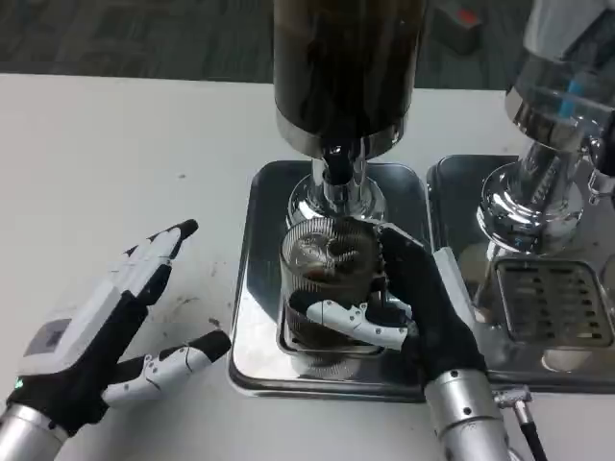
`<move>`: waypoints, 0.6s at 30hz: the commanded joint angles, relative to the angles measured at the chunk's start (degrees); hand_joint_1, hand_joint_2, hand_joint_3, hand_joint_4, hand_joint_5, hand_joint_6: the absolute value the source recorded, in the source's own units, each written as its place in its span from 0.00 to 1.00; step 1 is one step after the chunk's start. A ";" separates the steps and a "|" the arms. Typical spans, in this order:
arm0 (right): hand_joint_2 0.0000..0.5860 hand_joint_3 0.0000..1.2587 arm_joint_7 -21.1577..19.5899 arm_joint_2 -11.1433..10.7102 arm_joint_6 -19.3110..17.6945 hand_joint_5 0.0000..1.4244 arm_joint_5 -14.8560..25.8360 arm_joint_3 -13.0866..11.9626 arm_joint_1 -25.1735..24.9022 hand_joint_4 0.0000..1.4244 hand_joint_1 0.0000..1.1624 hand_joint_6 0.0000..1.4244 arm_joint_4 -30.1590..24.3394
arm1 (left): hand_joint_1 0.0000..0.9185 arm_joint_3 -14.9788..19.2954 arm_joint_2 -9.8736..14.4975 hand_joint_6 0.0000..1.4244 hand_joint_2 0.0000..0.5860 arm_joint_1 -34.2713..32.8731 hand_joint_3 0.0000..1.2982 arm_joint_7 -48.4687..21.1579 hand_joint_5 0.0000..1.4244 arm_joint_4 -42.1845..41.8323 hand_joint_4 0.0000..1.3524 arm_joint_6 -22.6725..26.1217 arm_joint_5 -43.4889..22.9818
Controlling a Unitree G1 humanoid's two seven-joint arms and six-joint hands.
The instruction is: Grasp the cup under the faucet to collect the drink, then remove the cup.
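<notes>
Gripping the ribbed cup (327, 279) under the faucet (336, 173) with our right hand (423, 307), on the drip tray (252, 288) mid-worktop, we are risking a spill if it tilts on removal; our left hand (96, 331) is held open above the worktop, holding nothing.

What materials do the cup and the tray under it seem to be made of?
The cup looks like clear ribbed plastic or glass: dark drink shows through its fluted wall. The tray looks like polished metal, probably stainless steel: it reflects its surroundings like a mirror. The right hand holds the cup.
</notes>
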 commanded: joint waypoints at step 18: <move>0.48 0.32 -3.56 0.66 -1.36 0.44 -1.34 -0.99 4.29 0.34 0.88 0.62 -5.89 | 0.00 -2.71 0.47 0.00 0.23 -3.22 0.00 -3.28 0.00 2.40 0.00 1.84 -0.78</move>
